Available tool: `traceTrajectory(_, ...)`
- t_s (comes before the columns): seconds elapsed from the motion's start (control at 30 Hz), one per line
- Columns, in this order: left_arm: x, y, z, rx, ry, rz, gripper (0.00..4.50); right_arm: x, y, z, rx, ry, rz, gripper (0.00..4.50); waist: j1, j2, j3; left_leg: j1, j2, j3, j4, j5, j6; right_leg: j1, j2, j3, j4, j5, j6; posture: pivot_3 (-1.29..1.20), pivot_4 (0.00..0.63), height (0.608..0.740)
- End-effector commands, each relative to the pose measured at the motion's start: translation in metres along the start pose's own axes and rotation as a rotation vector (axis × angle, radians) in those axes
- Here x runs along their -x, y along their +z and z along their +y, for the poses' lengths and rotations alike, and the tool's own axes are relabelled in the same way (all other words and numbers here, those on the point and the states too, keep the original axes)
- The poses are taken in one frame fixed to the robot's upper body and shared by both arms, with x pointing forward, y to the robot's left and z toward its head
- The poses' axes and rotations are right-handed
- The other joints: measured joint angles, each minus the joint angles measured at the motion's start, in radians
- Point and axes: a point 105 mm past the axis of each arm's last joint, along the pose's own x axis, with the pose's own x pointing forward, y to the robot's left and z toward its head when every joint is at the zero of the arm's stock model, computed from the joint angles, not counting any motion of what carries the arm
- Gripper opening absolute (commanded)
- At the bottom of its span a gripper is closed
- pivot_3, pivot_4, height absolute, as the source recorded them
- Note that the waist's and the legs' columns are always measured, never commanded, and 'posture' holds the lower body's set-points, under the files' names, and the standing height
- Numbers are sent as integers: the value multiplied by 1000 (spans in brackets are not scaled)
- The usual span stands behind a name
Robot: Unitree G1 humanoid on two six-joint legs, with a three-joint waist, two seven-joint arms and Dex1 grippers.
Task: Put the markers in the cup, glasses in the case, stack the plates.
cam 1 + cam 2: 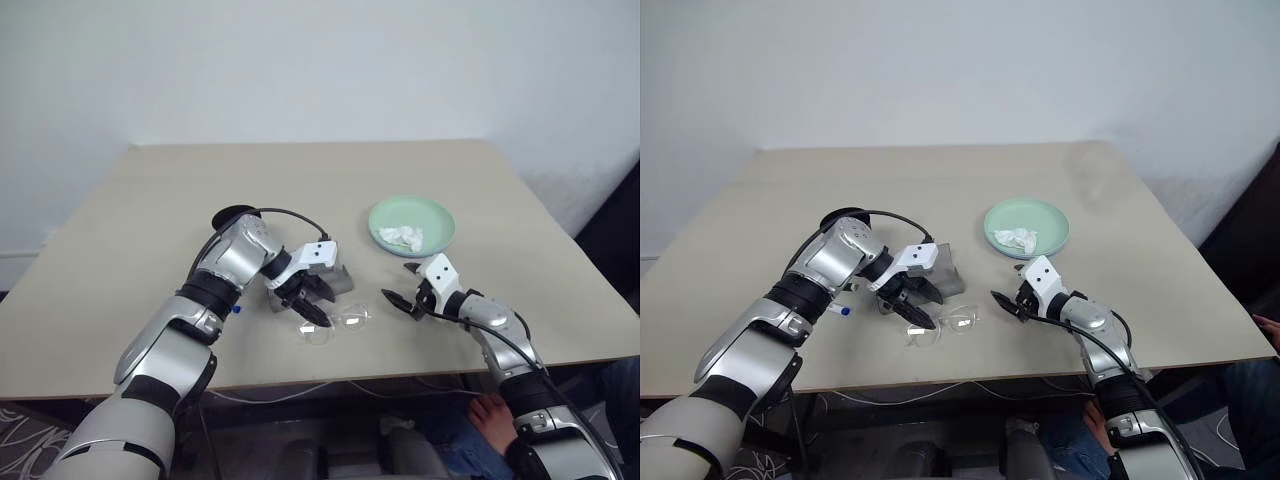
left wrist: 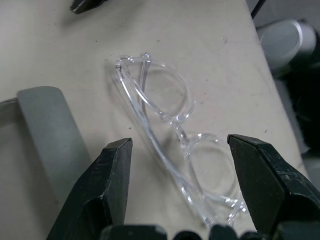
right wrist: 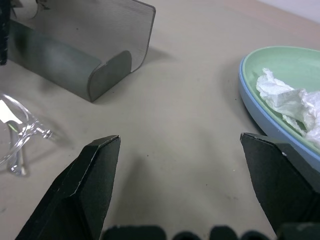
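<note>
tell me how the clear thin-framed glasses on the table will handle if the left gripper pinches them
The clear thin-framed plastic glasses lie folded flat on the beige table, so they probably weigh little and may skid if nudged. The smooth, glossy frame looks slippery against the left gripper's hard black fingers. The thin arms likely flex or snap under a hard squeeze.

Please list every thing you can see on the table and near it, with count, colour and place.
glasses: one, clear, near table edge, between open left tool fingers, not held
case: one, grey, open, just behind glasses
plates: two, mint green stacked on light blue, right of case
tissue: one, white, crumpled, on green plate
cup: one, black, behind left arm
marker: one blue end visible, beside left arm
table: one, beige
left tool: black, open, over glasses
right tool: black, open, in front of plates
</note>
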Motion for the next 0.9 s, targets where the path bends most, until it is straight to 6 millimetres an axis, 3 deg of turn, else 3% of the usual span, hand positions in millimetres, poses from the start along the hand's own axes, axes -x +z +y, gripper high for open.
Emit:
traceTrajectory(0.03,5,10,5,-26,17,29,3215,1,24,-4,55,-13,-86,4152,0,0,0,0,0,0,0,0,0,0,0,0,0,0,0,0,0,720)
traceTrajectory(0.57,-10,12,8,-36,14,47,3215,32,39,13,17,214,-169,4152,0,-1,1,0,0,1,2,-1,1,0,0,2,0,0,1,0,0,720)
traceTrajectory(0.87,-14,11,11,-40,38,54,3215,30,37,12,19,210,-158,4152,5,-2,1,0,0,0,4,-1,2,1,0,2,1,0,1,0,0,720)
traceTrajectory(0.9,-15,11,12,-38,41,52,3028,29,37,13,18,211,-158,4183,5,-2,1,0,0,0,4,-1,2,1,0,2,1,0,1,0,0,720)
